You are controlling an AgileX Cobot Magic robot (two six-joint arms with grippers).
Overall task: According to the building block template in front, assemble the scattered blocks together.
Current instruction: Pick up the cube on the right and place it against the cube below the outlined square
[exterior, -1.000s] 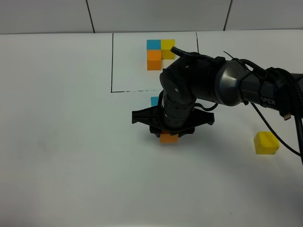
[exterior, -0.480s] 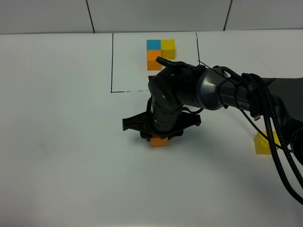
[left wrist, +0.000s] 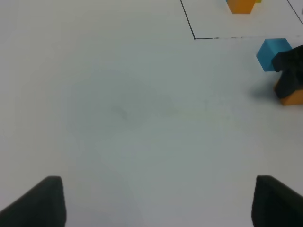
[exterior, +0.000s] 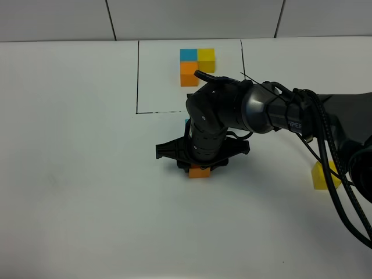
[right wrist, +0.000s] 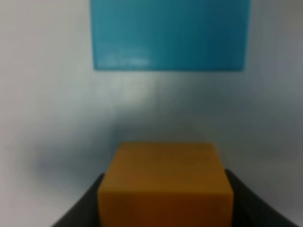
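We shift orange block (exterior: 199, 172) left, then slightly back right; right fingers (right wrist: 248, 208) pinch it near blue block (left wrist: 273, 53), not yet joined. Left fingers (left wrist: 42, 203) spread, idle. Yellow block (exterior: 321, 176) far right on surface (left wrist: 142, 118).

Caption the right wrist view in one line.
The right gripper clasps the orange block, blue block ahead across a gap.
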